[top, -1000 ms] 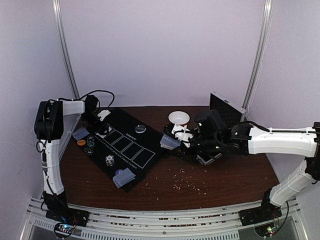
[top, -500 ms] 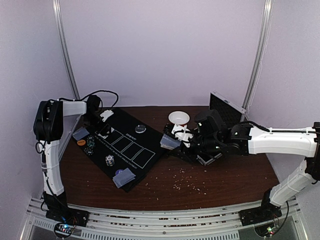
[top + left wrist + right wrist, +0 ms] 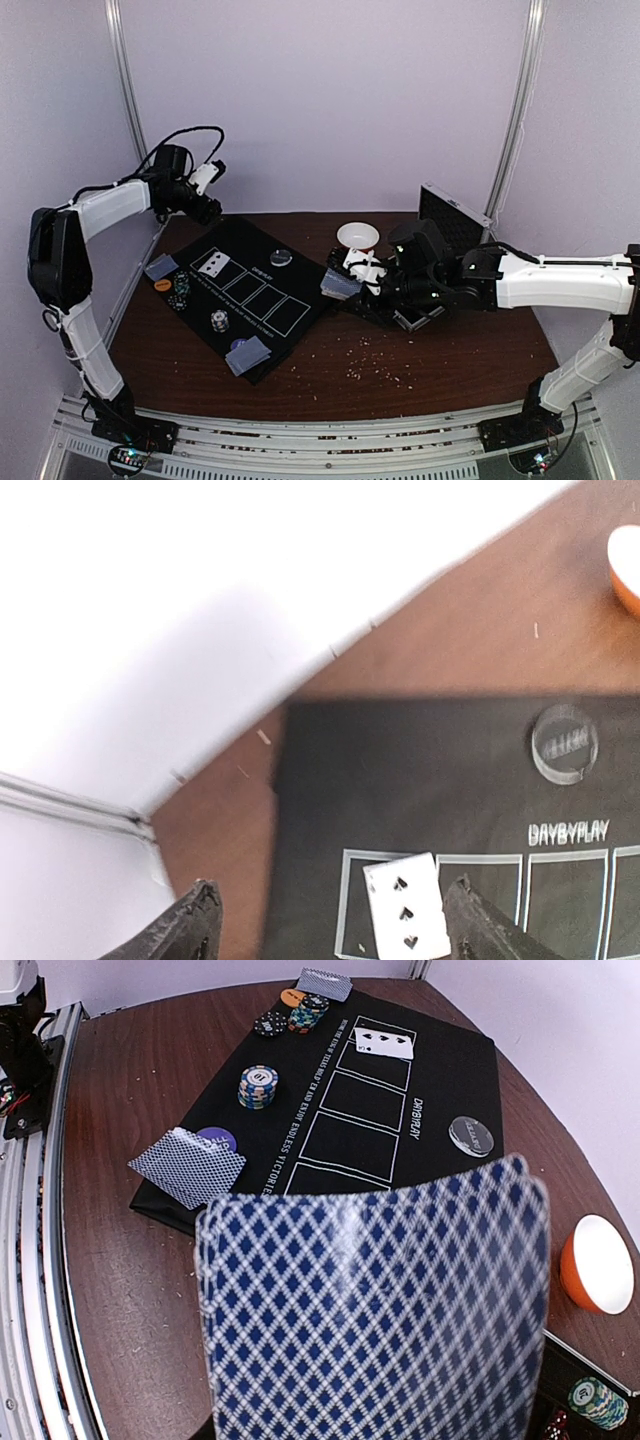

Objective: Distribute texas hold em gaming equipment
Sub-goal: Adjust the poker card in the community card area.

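The left hand has risen off the black mat toward the table's far-left corner, jaws spread and empty. Mid-table, the right hand pinches a blue-backed card fan. One face-up card lies in the mat's leftmost box.

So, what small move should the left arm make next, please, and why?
Probably reach to the card fan in the right gripper for another: the left gripper hangs open, one face-up card fills the first box, the next box is bare.
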You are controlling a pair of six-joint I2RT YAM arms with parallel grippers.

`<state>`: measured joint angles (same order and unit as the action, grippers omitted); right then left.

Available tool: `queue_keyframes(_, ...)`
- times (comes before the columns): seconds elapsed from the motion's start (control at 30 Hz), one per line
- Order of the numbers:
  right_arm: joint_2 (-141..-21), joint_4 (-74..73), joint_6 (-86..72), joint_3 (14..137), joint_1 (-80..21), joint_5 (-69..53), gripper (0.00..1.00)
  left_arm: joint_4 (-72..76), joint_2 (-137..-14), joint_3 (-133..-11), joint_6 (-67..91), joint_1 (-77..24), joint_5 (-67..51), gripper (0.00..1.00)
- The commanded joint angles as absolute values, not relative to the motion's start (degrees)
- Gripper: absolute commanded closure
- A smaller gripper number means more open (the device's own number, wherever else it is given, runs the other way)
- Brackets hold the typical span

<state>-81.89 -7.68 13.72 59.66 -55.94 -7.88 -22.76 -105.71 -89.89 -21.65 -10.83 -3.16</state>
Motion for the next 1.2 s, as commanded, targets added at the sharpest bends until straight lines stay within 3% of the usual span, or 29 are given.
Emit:
queue_keyframes(0.0, -81.0, -7.6, 13.9, 61.4, -55.7, -7.2, 0.61, -26.2, -110.4, -91.8, -22.3, -11.9, 11.4, 0.20)
queue_keyframes(0.07, -81.0, -7.5, 13.9, 61.2, -55.7, -7.2, 0.61, -30.9, -113.4, -93.1, -21.5, -11.8, 12.4, 0.19)
queue_keyframes(0.23, -81.0, -7.6, 13.7, 61.3, -55.6, -7.4, 0.61, -32.4, -114.0, -89.6, -18.9, -12.4, -0.2, 0.22)
queue_keyframes(0.4, -81.3, -7.5, 13.7, 61.2, -55.7, -7.5, 0.61, -35.4, -118.7, -90.7, -14.7, -14.3, -9.3, 0.57)
queue_keyframes(0.6, -81.0, -7.7, 13.8, 61.1, -55.7, -7.5, 0.61, -38.2, -123.8, -92.2, -10.1, -14.8, -4.7, 1.00)
queue_keyframes(1.17, -81.2, -7.6, 14.1, 61.1, -55.7, -7.1, 0.61, -40.8, -127.4, -93.8, -7.8, -14.7, 14.0, 1.00)
